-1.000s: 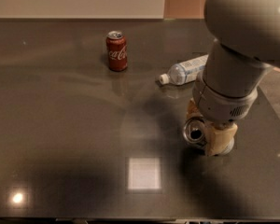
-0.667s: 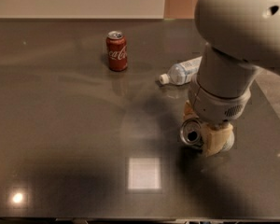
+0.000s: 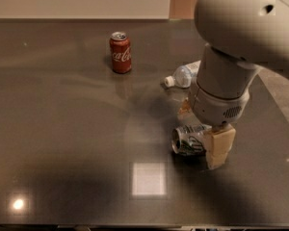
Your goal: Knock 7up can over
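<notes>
Contact explains most of the arrangement: the small silver-white 7up can [image 3: 187, 140] with green markings lies on its side on the dark grey glossy table [image 3: 62, 129], right of the middle and toward the near edge, with its silver top turned to the lower left. The gripper [image 3: 217, 147], pale beige and blocky, hangs under the thick light-grey robot arm [image 3: 226, 81] and stands low at the table surface, touching or just beside the right side of this can. The gripper is open. I judge that it is placed so low and so close because it held the can between its fingers and has just opened to let it go. As the can is already lying, the task looks done or very nearly done. The red Coca-Cola can [image 3: 120, 53] stands upright well apart, slightly left of the middle and toward the back, so it seems not concerned by the work. The clear plastic bottle [image 3: 183, 75] with a white cap lies on its side just behind the arm, partly hidden by it. By count there are two cans, one lying and one standing, one bottle, one arm and one gripper.
</notes>
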`<state>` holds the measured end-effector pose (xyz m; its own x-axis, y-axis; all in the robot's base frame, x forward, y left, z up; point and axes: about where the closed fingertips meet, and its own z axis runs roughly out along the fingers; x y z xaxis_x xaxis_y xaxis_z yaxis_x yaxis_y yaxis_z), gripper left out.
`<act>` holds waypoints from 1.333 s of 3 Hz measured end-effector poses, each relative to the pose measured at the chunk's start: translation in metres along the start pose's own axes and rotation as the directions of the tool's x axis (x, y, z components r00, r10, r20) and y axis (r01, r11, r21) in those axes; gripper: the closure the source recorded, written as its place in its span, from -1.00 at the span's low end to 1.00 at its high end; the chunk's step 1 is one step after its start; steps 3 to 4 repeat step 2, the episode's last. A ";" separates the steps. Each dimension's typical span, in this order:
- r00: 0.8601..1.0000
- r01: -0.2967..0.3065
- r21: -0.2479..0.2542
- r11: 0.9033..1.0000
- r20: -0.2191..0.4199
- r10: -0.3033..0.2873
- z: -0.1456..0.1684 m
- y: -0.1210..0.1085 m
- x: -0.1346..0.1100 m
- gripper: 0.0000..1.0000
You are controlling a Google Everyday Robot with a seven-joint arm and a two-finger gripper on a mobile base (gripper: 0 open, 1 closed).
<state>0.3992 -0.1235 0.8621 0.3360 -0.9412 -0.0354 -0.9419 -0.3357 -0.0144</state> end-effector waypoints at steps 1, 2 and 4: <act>0.995 -0.071 -0.023 0.997 0.074 0.072 0.003 -0.003 -0.001 -1.00; 0.994 -0.074 -0.023 0.997 0.082 0.076 0.004 -0.004 -0.002 -1.00; 0.994 -0.074 -0.023 0.997 0.082 0.076 0.004 -0.004 -0.002 -1.00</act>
